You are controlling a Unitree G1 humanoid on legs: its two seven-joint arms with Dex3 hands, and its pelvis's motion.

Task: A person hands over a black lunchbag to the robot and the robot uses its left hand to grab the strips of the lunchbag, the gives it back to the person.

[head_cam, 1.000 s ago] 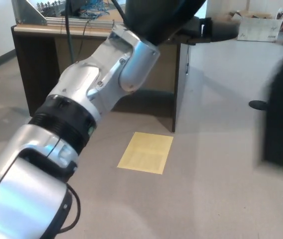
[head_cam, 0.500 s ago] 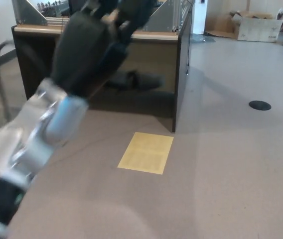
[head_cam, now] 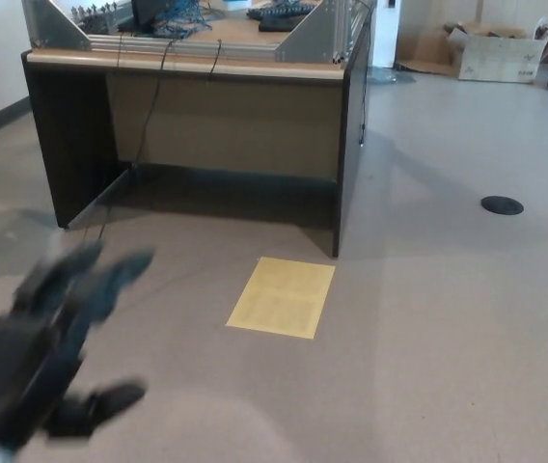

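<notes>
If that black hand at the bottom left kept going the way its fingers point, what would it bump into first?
The left hand is blurred and open, its fingers aimed up and right. In that line nothing stands close; it would probably reach the dark desk first, though depth is hard to judge.

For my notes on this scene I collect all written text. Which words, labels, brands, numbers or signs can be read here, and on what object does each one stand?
No text can be read in this picture.
Yellow sheet on the floor: faint lines only, too small and blurred to read.
Cardboard box in the far corner: no legible marking.
Dark desk: no label shows.
Left hand: motion-blurred, no marking shows.
</notes>
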